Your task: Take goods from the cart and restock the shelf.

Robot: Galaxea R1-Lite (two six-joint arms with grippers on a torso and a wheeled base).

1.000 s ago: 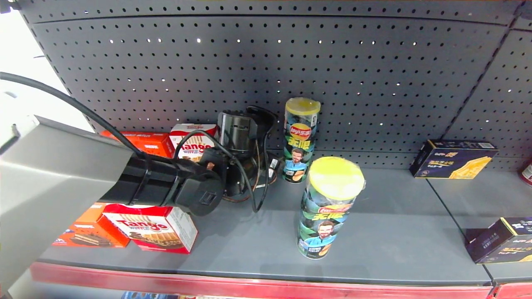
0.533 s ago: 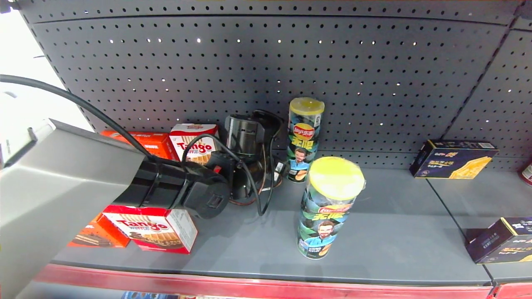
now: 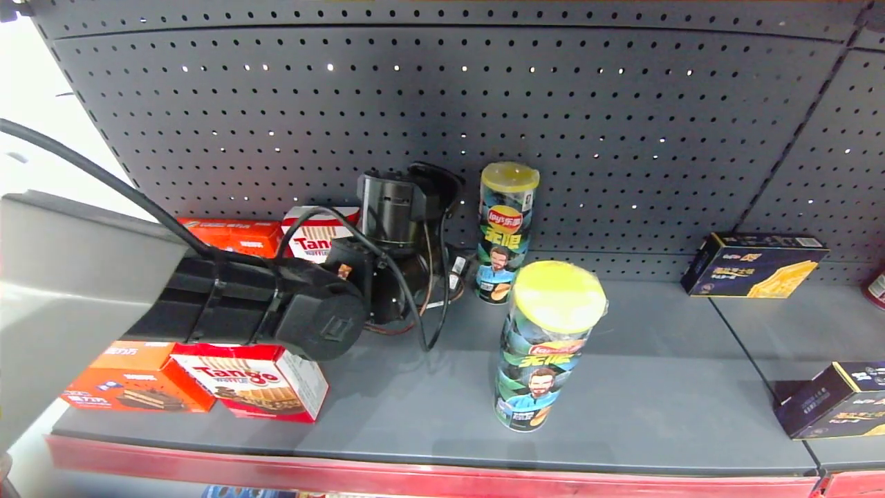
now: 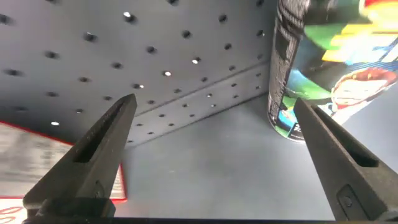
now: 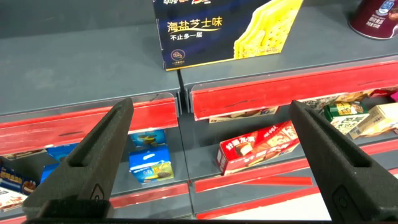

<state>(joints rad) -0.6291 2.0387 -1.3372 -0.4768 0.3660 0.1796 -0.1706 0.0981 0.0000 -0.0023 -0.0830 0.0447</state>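
Gaping wide with nothing between its fingers, the left gripper (image 4: 212,106) sits low at the back of the shelf (image 3: 657,401), just beside the rear chip can (image 4: 311,62), which stands upright against the pegboard (image 3: 415,104). A front chip can (image 3: 546,346) stands upright nearer the shelf edge, to the arm's right. A wafer box (image 3: 252,380) and an orange box (image 3: 131,384) lie under the arm. The right gripper (image 5: 211,106), fingers likewise spread and empty, hangs before lower shelves below a dark box (image 5: 224,31).
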